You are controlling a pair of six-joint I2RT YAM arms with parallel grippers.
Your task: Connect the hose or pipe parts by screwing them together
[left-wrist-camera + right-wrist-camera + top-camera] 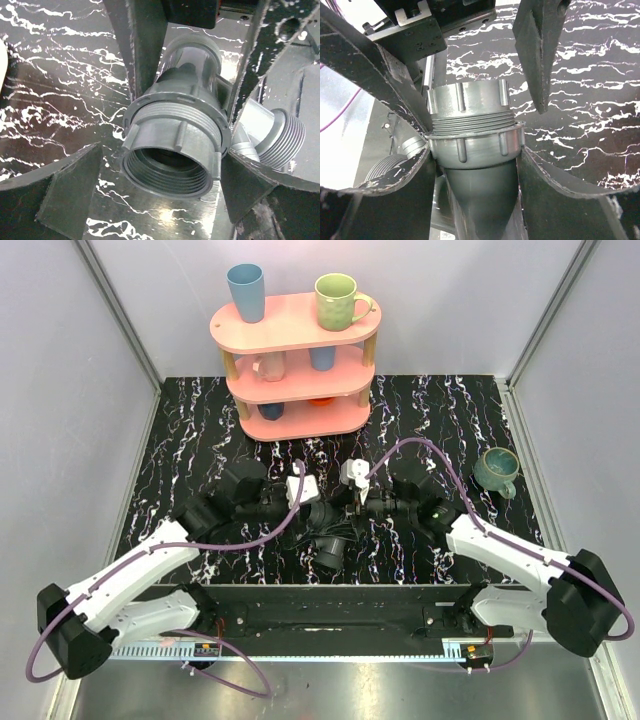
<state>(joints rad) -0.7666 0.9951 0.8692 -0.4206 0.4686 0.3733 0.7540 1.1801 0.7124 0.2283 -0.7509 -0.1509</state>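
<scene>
Centrally over the black, white-veined tabletop [190, 440], in front of a pink three-tier shelf [300, 370], the dark grey plastic T-shaped pipe fitting [333, 540] sits between the two arms. I cannot tell whether it touches the surface. The right gripper [472, 160] is clamped on it, both black fingers pressing the ribbed collar below the threaded nut. The left gripper [162, 165] faces the nut's open, internally threaded mouth with jaws spread wide, one finger [65, 200] clearly apart from the nut. A threaded side branch [287, 137] juts out beside it. A blue-green mug [497, 470] stands well apart.
</scene>
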